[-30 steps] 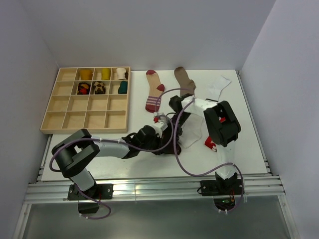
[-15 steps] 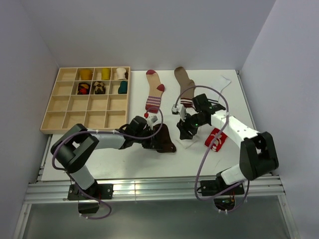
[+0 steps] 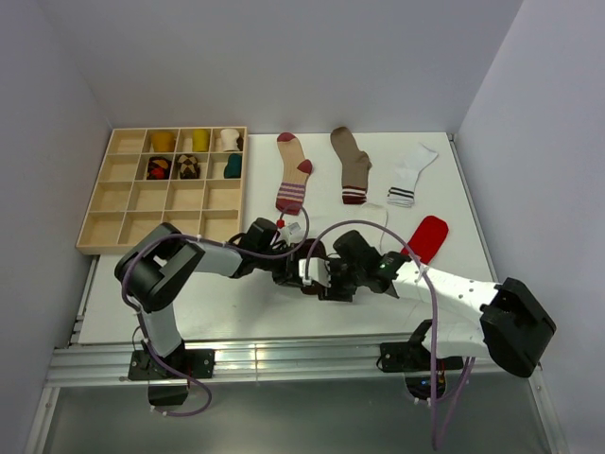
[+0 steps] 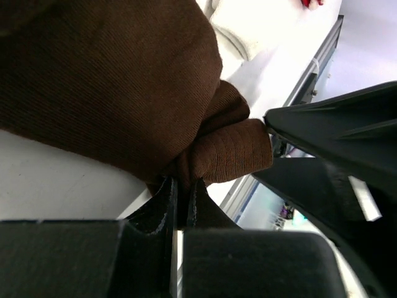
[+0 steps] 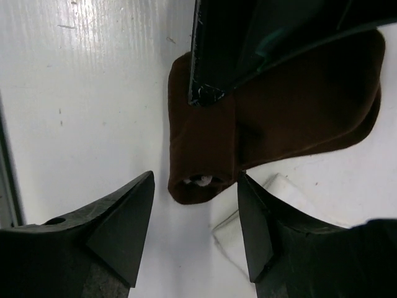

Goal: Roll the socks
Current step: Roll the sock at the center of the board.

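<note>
A dark brown sock (image 3: 313, 253) lies bunched near the table's front middle; its rolled end shows in the right wrist view (image 5: 205, 155). My left gripper (image 3: 295, 271) is shut on a fold of this sock (image 4: 186, 124), jaws pinched on the fabric (image 4: 182, 184). My right gripper (image 3: 323, 277) is open, its fingertips (image 5: 139, 205) on either side of the rolled end without touching it (image 5: 195, 176). A white sock (image 5: 248, 233) lies partly under the brown one. A red sock (image 3: 427, 236) lies flat to the right.
A wooden compartment tray (image 3: 132, 199) stands at the back left, with rolled socks in its far cells. Three flat socks lie along the back: red-striped (image 3: 293, 175), brown (image 3: 353, 165) and white with dark stripes (image 3: 411, 175). The table's front edge is just below the grippers.
My right gripper has turned, staying near the brown sock. My right arm now hides the red sock's front end.
</note>
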